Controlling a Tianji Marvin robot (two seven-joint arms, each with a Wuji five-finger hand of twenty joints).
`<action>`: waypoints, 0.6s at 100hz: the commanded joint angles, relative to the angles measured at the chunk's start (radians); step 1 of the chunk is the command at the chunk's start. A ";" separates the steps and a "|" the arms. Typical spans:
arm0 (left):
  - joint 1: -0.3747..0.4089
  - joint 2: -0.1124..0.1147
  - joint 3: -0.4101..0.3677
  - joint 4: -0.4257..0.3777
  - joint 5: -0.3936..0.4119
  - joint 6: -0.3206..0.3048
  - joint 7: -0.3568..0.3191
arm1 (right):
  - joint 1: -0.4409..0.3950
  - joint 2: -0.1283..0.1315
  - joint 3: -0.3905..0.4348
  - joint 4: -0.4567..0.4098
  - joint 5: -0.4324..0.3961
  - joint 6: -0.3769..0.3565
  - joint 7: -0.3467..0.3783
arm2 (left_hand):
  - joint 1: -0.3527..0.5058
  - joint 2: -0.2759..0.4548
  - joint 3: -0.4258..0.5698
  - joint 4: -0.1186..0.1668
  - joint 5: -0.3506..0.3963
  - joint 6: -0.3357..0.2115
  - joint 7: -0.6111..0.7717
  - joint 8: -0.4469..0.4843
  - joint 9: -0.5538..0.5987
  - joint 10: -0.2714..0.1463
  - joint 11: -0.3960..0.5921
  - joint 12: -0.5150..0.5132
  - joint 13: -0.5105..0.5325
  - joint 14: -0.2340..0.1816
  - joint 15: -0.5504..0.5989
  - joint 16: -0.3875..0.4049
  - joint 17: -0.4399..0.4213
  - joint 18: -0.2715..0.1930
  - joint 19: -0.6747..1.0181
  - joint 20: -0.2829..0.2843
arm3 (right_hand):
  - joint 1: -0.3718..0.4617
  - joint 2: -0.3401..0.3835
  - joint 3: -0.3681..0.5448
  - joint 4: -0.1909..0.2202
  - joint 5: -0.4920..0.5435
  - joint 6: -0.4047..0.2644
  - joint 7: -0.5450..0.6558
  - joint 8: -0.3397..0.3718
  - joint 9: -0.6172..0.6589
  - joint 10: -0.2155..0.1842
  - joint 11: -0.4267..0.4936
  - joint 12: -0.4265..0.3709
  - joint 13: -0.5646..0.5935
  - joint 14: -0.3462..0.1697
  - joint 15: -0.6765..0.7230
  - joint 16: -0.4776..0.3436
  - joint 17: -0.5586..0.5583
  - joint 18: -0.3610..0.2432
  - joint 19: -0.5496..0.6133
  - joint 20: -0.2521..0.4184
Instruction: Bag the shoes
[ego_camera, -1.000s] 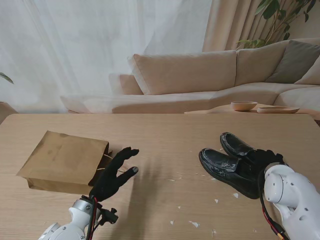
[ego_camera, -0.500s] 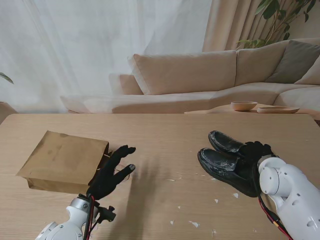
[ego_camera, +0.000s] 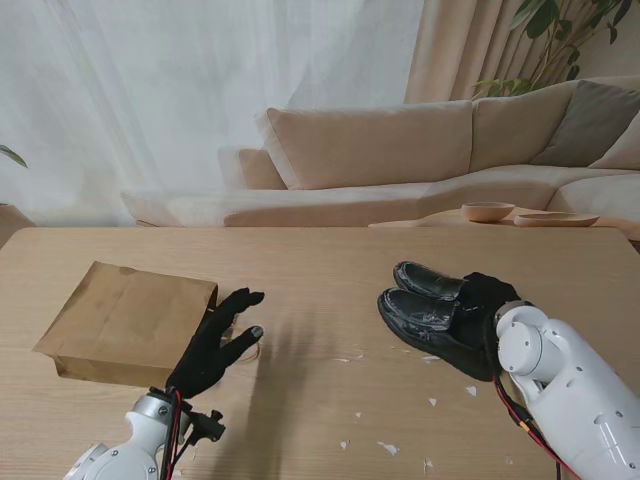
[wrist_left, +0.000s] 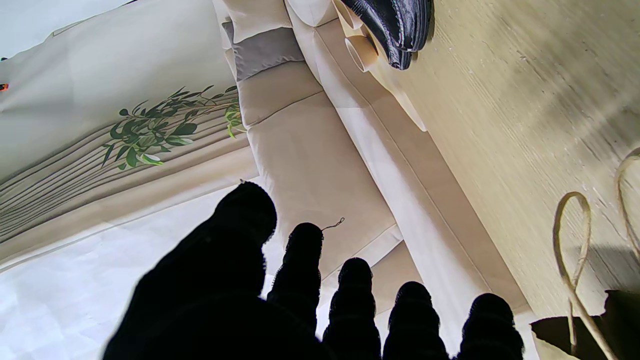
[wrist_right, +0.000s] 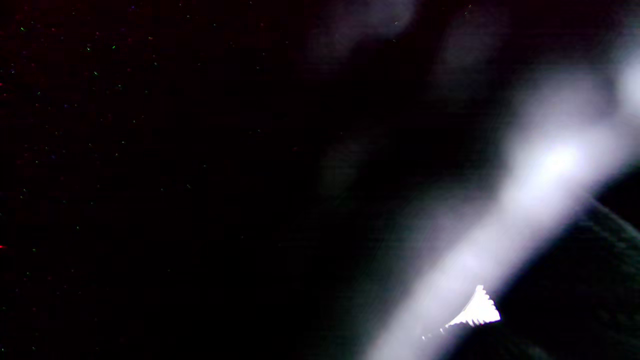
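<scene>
A brown paper bag (ego_camera: 128, 322) lies flat on the left of the table, its mouth and cord handles (wrist_left: 575, 265) facing right. My left hand (ego_camera: 215, 345), in a black glove, rests open at that mouth with fingers spread. Two shiny black shoes (ego_camera: 425, 305) sit side by side on the right, toes pointing left. My right hand (ego_camera: 485, 300) is closed over their heels and holds them. The shoes' toes (wrist_left: 395, 25) show in the left wrist view. The right wrist view is almost all dark.
Small white scraps (ego_camera: 388, 448) are scattered on the wooden table (ego_camera: 330, 270) near me. Beyond the far edge stand a beige sofa (ego_camera: 400, 150) and a low table with wooden bowls (ego_camera: 488, 211).
My right hand has carried both shoes leftward and a little farther from me. My left hand has drawn back slightly toward the bag's mouth.
</scene>
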 joint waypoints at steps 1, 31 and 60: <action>0.005 -0.002 -0.001 0.000 -0.002 -0.003 -0.012 | -0.012 -0.029 -0.012 0.011 0.024 -0.019 -0.003 | 0.023 0.008 0.004 -0.013 0.018 -0.018 0.008 0.014 -0.010 -0.029 0.008 0.013 -0.012 -0.026 -0.008 0.004 -0.004 -0.039 -0.010 0.010 | 0.050 0.045 0.152 -0.003 0.132 -0.181 0.161 0.102 0.020 -0.051 0.051 0.019 0.008 -0.024 0.019 0.002 0.007 -0.002 0.013 -0.003; 0.004 -0.001 -0.004 0.005 0.001 -0.010 -0.017 | -0.030 -0.055 -0.001 0.003 0.093 -0.072 -0.097 | 0.023 0.009 0.002 -0.013 0.012 -0.015 0.004 0.015 -0.012 -0.031 0.006 0.011 -0.012 -0.028 -0.009 0.002 -0.004 -0.041 -0.011 0.009 | 0.031 0.012 0.241 -0.019 0.160 -0.178 0.145 0.210 0.036 -0.055 0.067 0.028 0.009 -0.029 0.041 0.010 0.018 -0.008 0.018 -0.008; 0.003 0.000 -0.009 0.009 -0.001 -0.018 -0.021 | -0.029 -0.080 0.000 -0.010 0.180 -0.089 -0.155 | 0.023 0.010 -0.001 -0.013 0.012 -0.021 0.005 0.015 -0.013 -0.035 0.002 0.011 -0.012 -0.029 -0.011 -0.003 -0.003 -0.041 -0.013 0.005 | 0.022 -0.008 0.290 -0.026 0.181 -0.172 0.131 0.278 0.041 -0.057 0.077 0.032 0.012 -0.035 0.042 0.010 0.020 -0.014 0.022 -0.009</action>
